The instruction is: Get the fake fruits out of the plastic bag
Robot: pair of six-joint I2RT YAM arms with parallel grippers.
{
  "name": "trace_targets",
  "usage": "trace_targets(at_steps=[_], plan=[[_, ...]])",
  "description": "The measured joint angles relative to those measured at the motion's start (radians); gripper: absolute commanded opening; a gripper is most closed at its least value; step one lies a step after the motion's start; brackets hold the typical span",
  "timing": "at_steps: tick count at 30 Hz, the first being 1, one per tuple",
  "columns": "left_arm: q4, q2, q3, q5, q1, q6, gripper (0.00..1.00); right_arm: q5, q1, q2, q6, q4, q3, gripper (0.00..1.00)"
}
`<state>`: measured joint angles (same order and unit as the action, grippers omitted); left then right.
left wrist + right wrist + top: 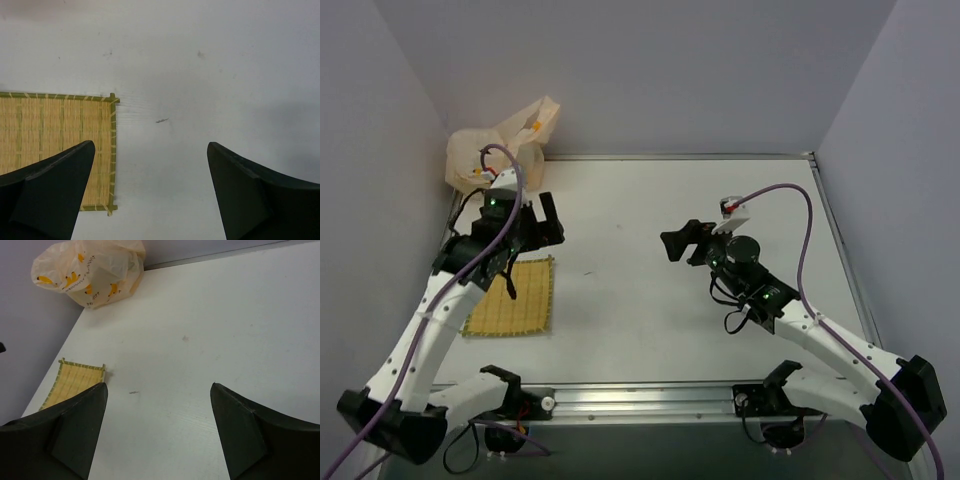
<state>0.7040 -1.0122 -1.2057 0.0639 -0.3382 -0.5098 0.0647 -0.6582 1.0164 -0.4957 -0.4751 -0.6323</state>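
The plastic bag (pixel 505 150) sits crumpled in the back left corner against the wall. It is pale and translucent with small orange printed marks, and it also shows in the right wrist view (pixel 90 272). No fake fruits show outside it, and I cannot make any out through the plastic. My left gripper (pixel 530 248) is open and empty above the right edge of the mat, short of the bag. In the left wrist view its jaws (pixel 150 155) stand wide apart over bare table. My right gripper (pixel 682 243) is open and empty over mid-table, facing the bag from afar (pixel 157 390).
A flat yellow woven mat (pixel 515 297) lies on the table at the left, below my left gripper. It also shows in the left wrist view (pixel 50 130) and the right wrist view (pixel 75 382). White walls close the table on the left, back and right.
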Motion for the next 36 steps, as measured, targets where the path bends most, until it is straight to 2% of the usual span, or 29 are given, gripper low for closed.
trace_targets(at_steps=[6, 11, 21, 27, 36], plan=[[-0.072, -0.234, -0.144, 0.065, 0.016, 0.002, 0.94, -0.009, 0.023, 0.0, 0.0, 0.013, 0.015, 0.8], [-0.169, -0.331, -0.29, 0.146, 0.027, 0.032, 0.94, -0.019, 0.043, 0.0, -0.002, 0.016, 0.019, 0.77], [-0.367, -0.595, -0.51, 0.34, 0.058, 0.222, 0.94, -0.039, 0.055, 0.025, -0.008, 0.007, 0.019, 0.77], [-0.414, -0.835, -0.669, 0.351, 0.096, 0.31, 0.94, -0.07, 0.062, 0.106, -0.008, -0.008, 0.019, 0.77], [-0.384, -1.156, -0.955, 0.334, 0.156, 0.396, 0.95, -0.148, 0.064, 0.171, -0.008, -0.055, 0.019, 0.77]])
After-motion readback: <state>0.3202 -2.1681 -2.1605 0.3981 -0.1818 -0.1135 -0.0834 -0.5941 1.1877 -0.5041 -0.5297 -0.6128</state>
